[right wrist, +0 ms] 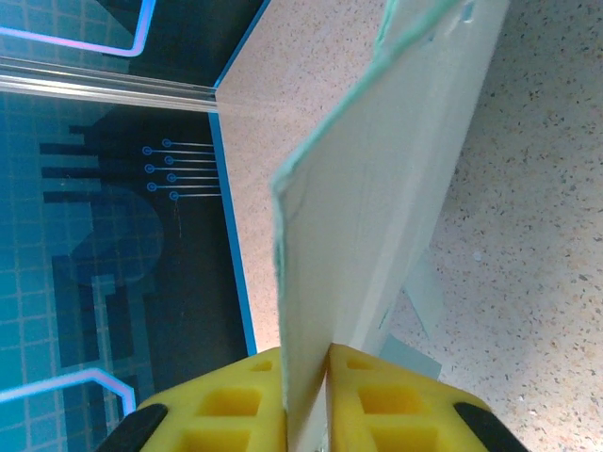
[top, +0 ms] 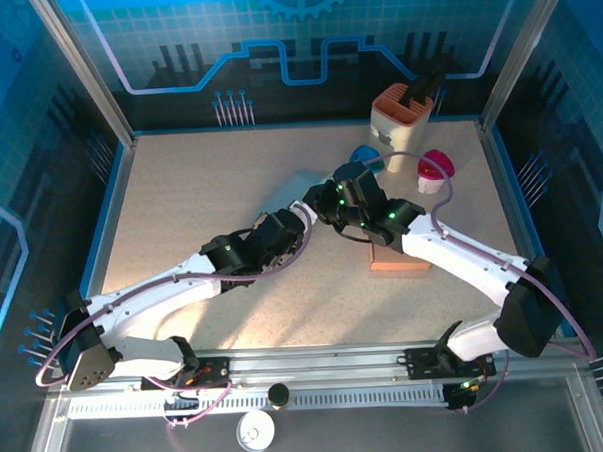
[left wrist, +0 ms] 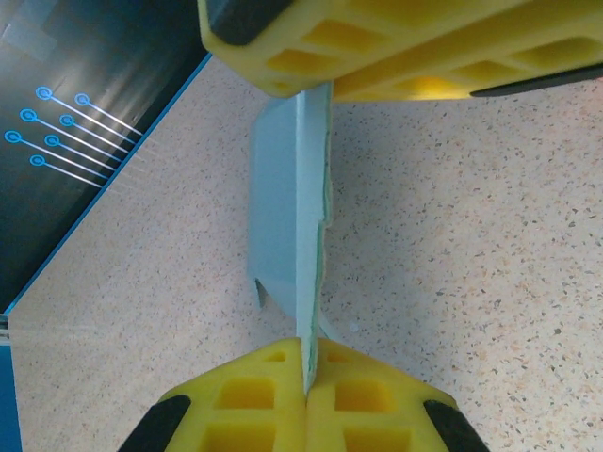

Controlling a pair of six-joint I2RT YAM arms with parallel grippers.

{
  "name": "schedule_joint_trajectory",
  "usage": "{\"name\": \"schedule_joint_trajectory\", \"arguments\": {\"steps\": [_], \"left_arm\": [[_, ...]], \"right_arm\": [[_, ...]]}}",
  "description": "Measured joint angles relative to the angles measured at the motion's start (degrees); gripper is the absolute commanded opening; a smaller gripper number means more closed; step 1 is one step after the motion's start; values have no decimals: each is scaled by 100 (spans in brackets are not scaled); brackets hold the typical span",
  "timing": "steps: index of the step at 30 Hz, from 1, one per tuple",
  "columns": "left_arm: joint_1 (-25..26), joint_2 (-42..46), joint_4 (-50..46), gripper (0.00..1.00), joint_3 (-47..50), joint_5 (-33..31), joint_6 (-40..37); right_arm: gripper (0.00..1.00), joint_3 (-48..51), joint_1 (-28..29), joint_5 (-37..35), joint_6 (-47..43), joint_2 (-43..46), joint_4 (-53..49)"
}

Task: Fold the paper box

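**Only the left gripper pinches the paper box at mid-table**

From above, the left arm (top: 174, 282) and right arm (top: 463, 254) meet over the paper box (top: 288, 190). Only a pale corner of it shows at centre frame, and the fingertips are hard to make out there. The left gripper (left wrist: 306, 377) is clenched on the sheet's near edge at bottom centre, with the sheet running edge-on up the frame above the speckled table (left wrist: 471, 235). The right gripper (right wrist: 306, 386) is part open around a panel that rises to the upper right, cut off at the top edge.
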State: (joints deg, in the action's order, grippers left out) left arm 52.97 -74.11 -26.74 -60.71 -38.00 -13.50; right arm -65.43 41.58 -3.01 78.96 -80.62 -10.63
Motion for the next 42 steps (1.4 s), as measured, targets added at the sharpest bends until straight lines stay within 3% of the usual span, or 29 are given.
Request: {"name": "schedule_joint_trajectory", "arguments": {"steps": [7,14,27,31,35,39,42], "left_arm": [[0,0,0,0,0,-2,0],[0,0,2,0,0,-4,0],[13,-66,9,0,-2,-31,-2],[13,-98,15,0,-28,-52,0],[24,-111,11,18,-35,-79,2],[90,-120,7,55,-37,-107,114],[133,50,11,68,-37,-33,404]], "right_arm": [[24,-24,0,4,37,-48,17],[26,-81,0,0,74,-186,17],[19,-81,0,-63,210,-223,13],[12,-81,0,-107,243,-223,0],[0,-81,0,-122,313,-223,4],[0,-7,4,-133,310,-199,85],[0,37,22,-129,232,-116,81]]}}
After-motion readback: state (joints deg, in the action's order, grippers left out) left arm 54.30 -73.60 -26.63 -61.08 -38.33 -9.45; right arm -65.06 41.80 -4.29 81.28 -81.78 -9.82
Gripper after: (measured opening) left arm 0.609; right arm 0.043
